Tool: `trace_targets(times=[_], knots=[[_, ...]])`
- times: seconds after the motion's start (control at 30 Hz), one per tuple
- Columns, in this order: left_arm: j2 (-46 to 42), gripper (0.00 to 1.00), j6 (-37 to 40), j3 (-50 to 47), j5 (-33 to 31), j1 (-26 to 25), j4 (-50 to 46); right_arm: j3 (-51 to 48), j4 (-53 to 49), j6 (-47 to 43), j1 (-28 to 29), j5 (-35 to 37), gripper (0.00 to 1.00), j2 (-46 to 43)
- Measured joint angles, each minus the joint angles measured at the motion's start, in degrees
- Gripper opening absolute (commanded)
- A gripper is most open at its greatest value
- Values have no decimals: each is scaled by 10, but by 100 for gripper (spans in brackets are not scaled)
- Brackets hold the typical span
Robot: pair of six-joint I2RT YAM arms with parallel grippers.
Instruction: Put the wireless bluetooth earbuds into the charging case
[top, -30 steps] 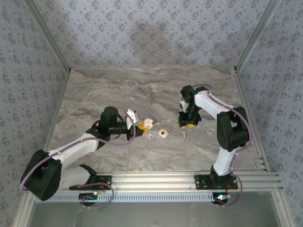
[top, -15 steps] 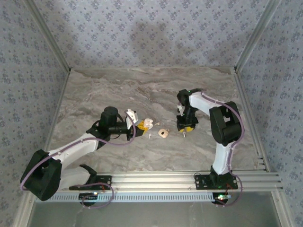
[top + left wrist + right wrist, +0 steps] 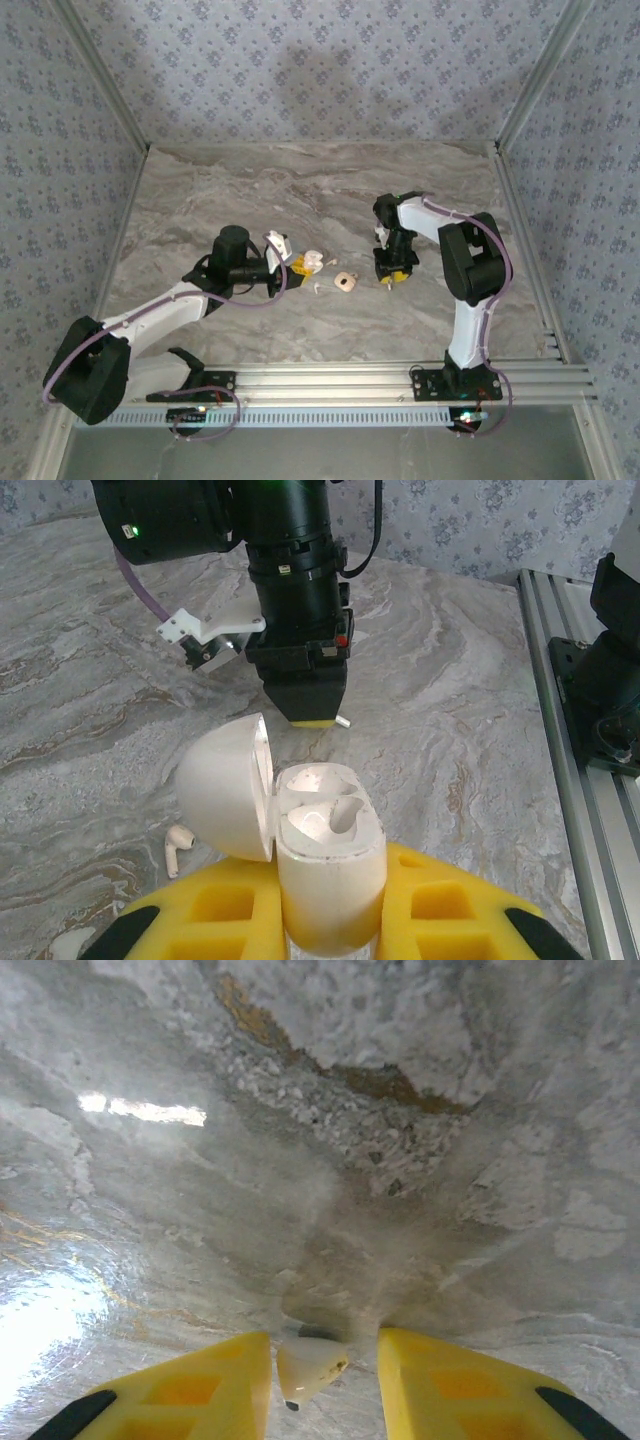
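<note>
My left gripper is shut on the white charging case, which stands upright with its lid swung open to the left and both sockets bare. One white earbud lies on the marble left of the case, also seen as the speck. My right gripper points down at the table over the other earbud. That earbud sits between the yellow fingers, against the left one, with a gap to the right one, so the jaws are open. From above the right gripper stands right of the case.
A tan rounded-square object lies on the marble table between the two grippers. Aluminium rails run along the near edge and a rail along the right side. Patterned walls enclose the table.
The right gripper has moved down over the earbud on the table and its jaws have narrowed. The left arm and the case have not moved.
</note>
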Motion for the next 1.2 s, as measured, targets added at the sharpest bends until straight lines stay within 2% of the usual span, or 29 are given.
trace_targets(times=[0.3, 0.5, 0.67, 0.93, 1.2], knots=[[0, 18, 0, 0, -2, 0, -1, -16, 17, 8, 0, 8, 25, -12], [0, 16, 0, 0, -17, 0, 2, -54, 55, 25, -3, 0, 24, -46], [16, 16, -5, -1, -37, -5, 31, -111, 108, 53, -4, -25, 24, -102], [87, 16, -10, -35, -51, -17, 151, -177, 229, 103, 1, -45, 23, -255], [127, 16, 3, -39, -56, -37, 214, -183, 322, 119, 49, -61, 23, -378]])
